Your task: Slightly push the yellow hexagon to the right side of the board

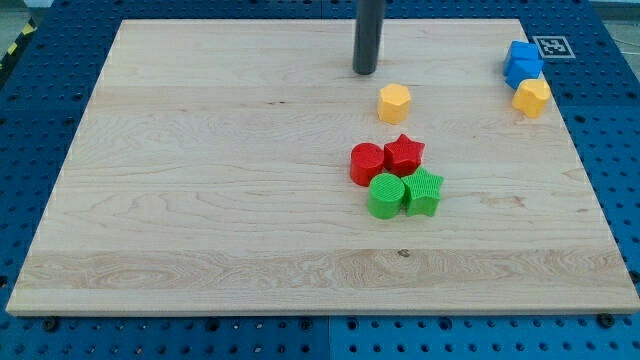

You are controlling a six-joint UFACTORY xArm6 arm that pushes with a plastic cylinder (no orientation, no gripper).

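Note:
The yellow hexagon lies on the wooden board, right of centre in the upper part. My tip is the lower end of the dark rod, just above and to the left of the hexagon, a small gap apart. Another yellow block sits near the board's right edge, touching two blue blocks above it.
A red cylinder and a red star sit below the hexagon. A green cylinder and a green star touch them from below. A fiducial marker lies at the top right corner.

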